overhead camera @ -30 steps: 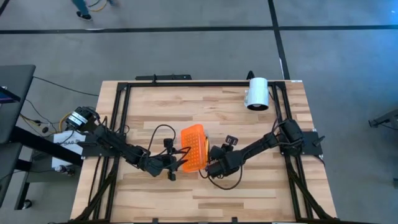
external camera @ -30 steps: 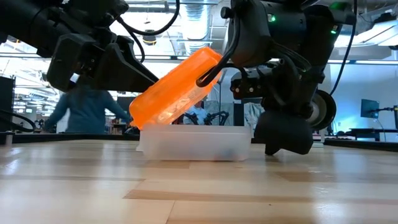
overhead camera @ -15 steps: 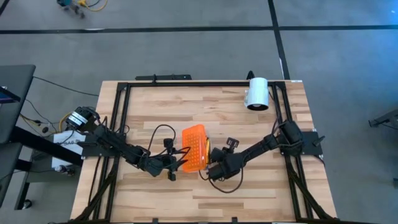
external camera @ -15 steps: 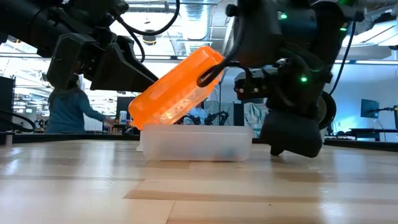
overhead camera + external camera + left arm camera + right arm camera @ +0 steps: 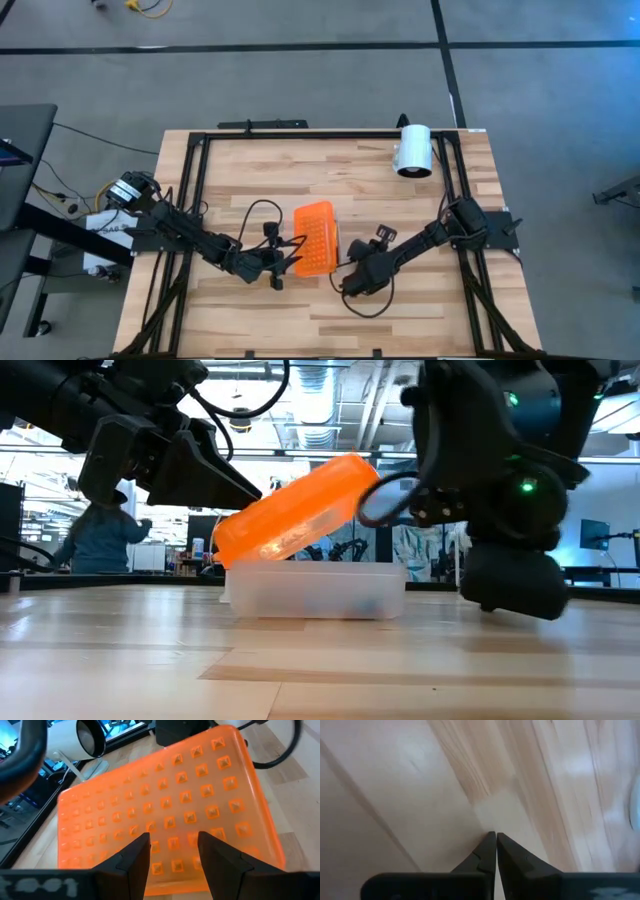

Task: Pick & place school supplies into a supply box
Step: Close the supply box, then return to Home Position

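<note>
The supply box (image 5: 315, 590) is a clear case at the table's middle. Its ridged orange lid (image 5: 315, 240) stands tilted, low along the left long side and raised on the right. The school supplies are hidden inside; only dim shapes (image 5: 368, 602) show through the wall. My left gripper (image 5: 291, 263) comes from the left at the lid's near-left corner, its fingers apart over the lid's top (image 5: 165, 795). My right gripper (image 5: 496, 840) is shut, with nothing in it. It points down at bare wood just right of the box (image 5: 350, 285). My left gripper's two fingers (image 5: 135, 860) lie side by side on the lid's ridged top, just past its low left edge (image 5: 172, 870). They come slanting down from the table's left. The lid stays tilted up toward the right. Whether the fingers grip any part there I cannot tell.
A white cylinder (image 5: 413, 150) lies at the far right corner. Black frame rails (image 5: 195, 190) run along the table's edges. A loose cable (image 5: 368, 305) loops under the right arm. Bare wood lies near and far of the box. A person (image 5: 95, 540) moves in the room behind.
My right gripper has drawn away from the box's raised lid edge toward the table's right edge, turning as it went. The lid's raised right edge has sunk a little while its low left edge stayed put.
</note>
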